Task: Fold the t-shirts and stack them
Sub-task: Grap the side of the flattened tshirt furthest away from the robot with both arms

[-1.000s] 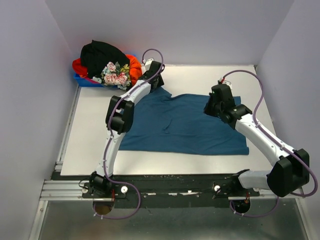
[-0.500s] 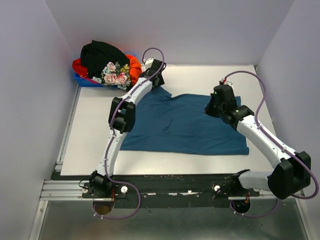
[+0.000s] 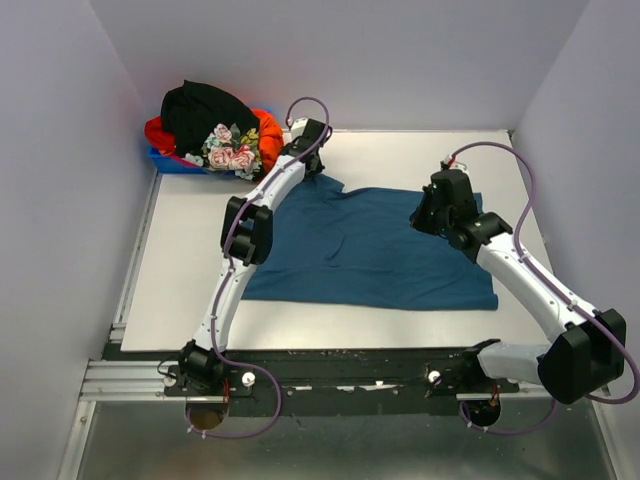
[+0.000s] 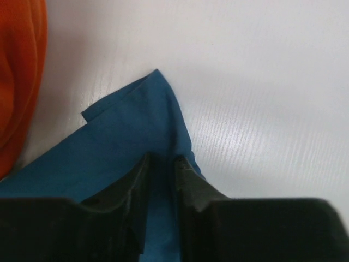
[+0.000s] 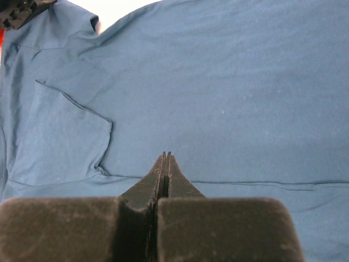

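The teal t-shirt point(image 3: 360, 250) is lying flat on the desk point(image 3: 190, 260), the left claw point(image 4: 162, 161) pinching its far sleeve, the right claw point(image 5: 166, 156) hovering pressed shut; I'd say neither is lifting the shirt.

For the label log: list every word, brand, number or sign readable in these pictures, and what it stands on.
None can be read.
The blue t-shirt is plain, with no print or tag showing.
The flowered shirt bears only a pattern.
The table shows no marking.
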### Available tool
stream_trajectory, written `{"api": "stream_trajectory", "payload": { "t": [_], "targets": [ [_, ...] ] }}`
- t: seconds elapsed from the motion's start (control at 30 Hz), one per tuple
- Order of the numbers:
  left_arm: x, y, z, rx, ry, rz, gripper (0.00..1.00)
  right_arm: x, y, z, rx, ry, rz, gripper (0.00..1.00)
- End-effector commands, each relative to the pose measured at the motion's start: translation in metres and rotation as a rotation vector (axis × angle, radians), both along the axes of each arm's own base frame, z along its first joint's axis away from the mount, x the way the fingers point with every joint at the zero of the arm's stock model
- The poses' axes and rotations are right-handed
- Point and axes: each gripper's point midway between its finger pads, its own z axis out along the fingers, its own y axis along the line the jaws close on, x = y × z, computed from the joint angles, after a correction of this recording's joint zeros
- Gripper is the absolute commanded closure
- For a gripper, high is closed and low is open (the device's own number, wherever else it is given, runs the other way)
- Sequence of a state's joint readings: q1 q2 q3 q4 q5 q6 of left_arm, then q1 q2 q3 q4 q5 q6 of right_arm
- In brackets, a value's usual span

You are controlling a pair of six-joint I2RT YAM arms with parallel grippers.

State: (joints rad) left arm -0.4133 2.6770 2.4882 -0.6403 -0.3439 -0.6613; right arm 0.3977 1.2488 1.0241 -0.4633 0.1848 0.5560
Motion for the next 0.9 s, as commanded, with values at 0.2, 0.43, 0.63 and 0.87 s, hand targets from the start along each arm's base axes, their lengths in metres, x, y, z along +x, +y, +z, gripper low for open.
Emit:
{"api": "stream_trajectory", "payload": {
  "t": [0.2, 0.43, 0.63, 0.87],
  "targets": [
    [-0.005, 0.007, 0.007, 0.029, -0.001, -0.048, 0.98, -0.005, -0.003, 0.007, 0.0, -0.015, 0.011, 0.99],
    [-0.008, 0.012, 0.05, 0.064, -0.086, -0.065, 0.98, 0.002, -0.011, -0.003, -0.047, 0.046, -0.034, 0.99],
    [-0.019, 0.014, 0.071, 0.11, -0.132, -0.059, 0.98, 0.017, -0.028, -0.014, -0.03, 0.138, -0.145, 0.84],
    [-0.028, 0.014, 0.082, 0.149, -0.151, -0.056, 0.99, 0.045, -0.078, -0.024, 0.036, 0.182, -0.294, 0.77]
  ]
}}
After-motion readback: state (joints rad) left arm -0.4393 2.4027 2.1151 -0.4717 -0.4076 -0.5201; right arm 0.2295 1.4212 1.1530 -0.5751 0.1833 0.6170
